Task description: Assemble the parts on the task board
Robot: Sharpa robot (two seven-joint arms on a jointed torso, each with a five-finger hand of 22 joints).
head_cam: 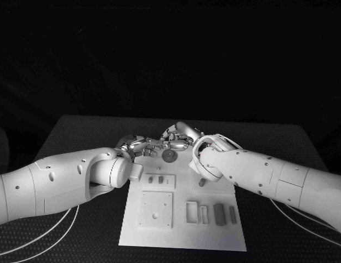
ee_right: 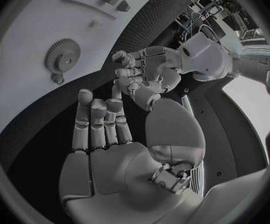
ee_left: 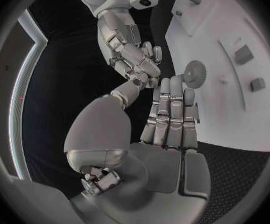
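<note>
In your head view the right arm (head_cam: 257, 175) covers the task board (head_cam: 182, 230) at its right rim, and you cannot tell whether the two hands touch where they meet above the gear (head_cam: 169, 155). The small parts (head_cam: 210, 212) are too small to identify.

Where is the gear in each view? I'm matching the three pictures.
Head view: gear at the task board's far end, between both hands.
Left wrist view: gear just past the left robot hand's fingertips.
Right wrist view: gear on the board.
Shared landmark: the white board.
</note>
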